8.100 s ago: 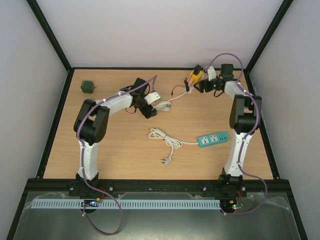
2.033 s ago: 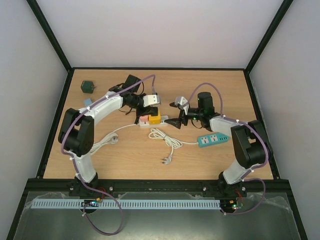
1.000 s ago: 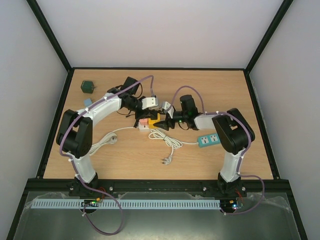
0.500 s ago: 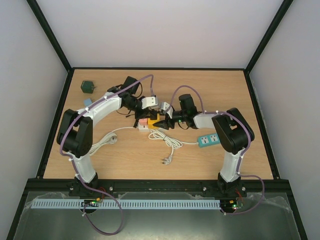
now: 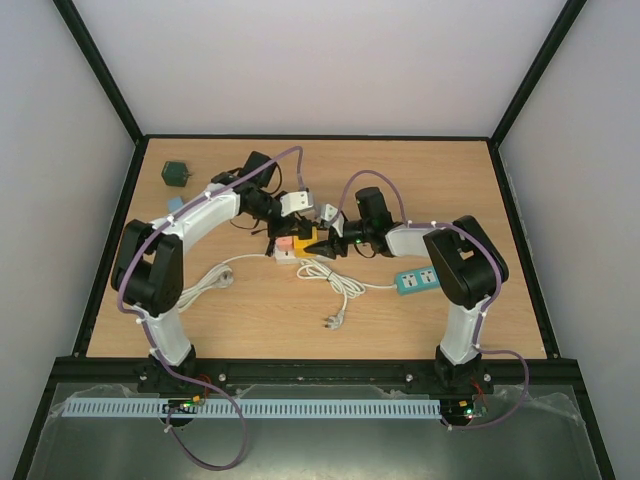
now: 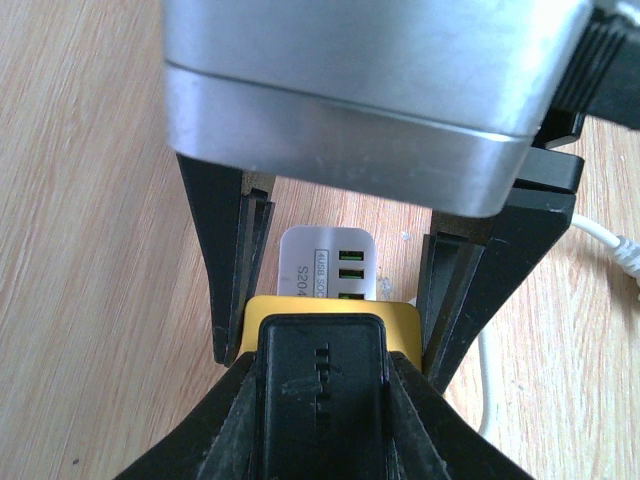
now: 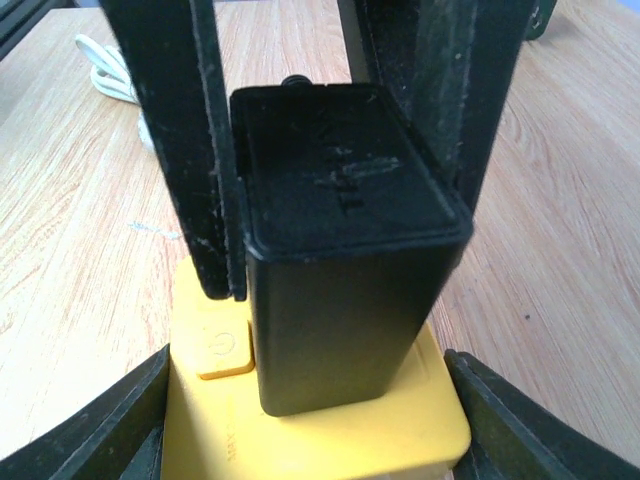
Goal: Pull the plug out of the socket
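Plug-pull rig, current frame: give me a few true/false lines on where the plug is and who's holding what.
1. The black plug is seated in the yellow socket. True.
2. The right gripper is clamped on the yellow socket's sides. True.
3. The black plug sits in the teal power strip. False: the teal power strip lies on the table, right of both grippers, with nothing plugged into it.
4. The right gripper holds the white cable. False: the right gripper is on the yellow socket, and the white cable lies loose on the table.
5. A dark green object sits near the table's far-left corner. True.
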Available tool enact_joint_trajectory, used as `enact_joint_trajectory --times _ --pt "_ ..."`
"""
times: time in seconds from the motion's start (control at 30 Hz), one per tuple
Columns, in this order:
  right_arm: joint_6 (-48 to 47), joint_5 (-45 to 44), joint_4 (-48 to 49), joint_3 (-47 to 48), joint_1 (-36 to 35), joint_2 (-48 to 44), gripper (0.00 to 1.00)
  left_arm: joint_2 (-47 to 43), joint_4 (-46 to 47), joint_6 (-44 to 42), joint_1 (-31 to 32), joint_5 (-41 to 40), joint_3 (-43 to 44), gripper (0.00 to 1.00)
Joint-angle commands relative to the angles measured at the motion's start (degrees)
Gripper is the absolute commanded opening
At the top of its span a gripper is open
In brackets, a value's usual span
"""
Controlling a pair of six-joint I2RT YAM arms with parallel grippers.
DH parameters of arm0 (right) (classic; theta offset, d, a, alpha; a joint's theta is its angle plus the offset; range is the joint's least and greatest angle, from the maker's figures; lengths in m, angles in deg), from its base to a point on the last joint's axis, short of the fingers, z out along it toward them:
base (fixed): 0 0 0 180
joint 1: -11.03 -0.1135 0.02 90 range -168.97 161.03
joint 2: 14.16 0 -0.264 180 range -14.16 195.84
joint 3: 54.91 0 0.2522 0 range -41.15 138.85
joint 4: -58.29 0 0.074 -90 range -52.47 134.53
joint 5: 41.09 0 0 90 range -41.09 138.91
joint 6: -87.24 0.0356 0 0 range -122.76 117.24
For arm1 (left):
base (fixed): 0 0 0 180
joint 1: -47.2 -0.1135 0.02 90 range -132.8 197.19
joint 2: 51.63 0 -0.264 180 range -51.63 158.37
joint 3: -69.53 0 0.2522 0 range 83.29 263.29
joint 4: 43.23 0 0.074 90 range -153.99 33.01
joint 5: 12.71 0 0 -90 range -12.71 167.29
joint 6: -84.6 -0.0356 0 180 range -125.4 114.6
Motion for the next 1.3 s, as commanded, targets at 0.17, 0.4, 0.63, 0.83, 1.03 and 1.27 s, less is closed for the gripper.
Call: enact_joint_trajectory --times 0.17,0.4,0.63,0.83,1.03,1.27 --pt "-0.9 -2.5 -1.0 1.6 -0.3 0.5 0.30 -6.3 -2.0 2.1 -1.7 9.9 3.7 0.12" --pt "-2.5 -3.1 -4.0 2.8 -0.4 1.0 0.27 -5.6 -1.1 2.2 -1.3 8.9 3.4 0.12" --pt "-4.8 -4.0 -11.1 5.3 -0.3 1.5 0.32 -4.6 1.0 1.7 0.4 6.1 1.0 0.12" --pt "-2.1 -4.0 -10.3 2.9 -0.3 -0.2 0.33 -3.1 1.0 0.7 1.0 6.2 -0.3 0.12" --pt "3.6 -2.4 -6.2 1.9 -0.8 1.6 0.29 -2.6 0.6 0.7 1.0 7.5 0.8 0.12" --pt "1.6 -5.2 -3.2 -1.4 -1.1 3.5 0.27 -2.9 -1.4 0.7 0.6 9.5 3.1 0.11"
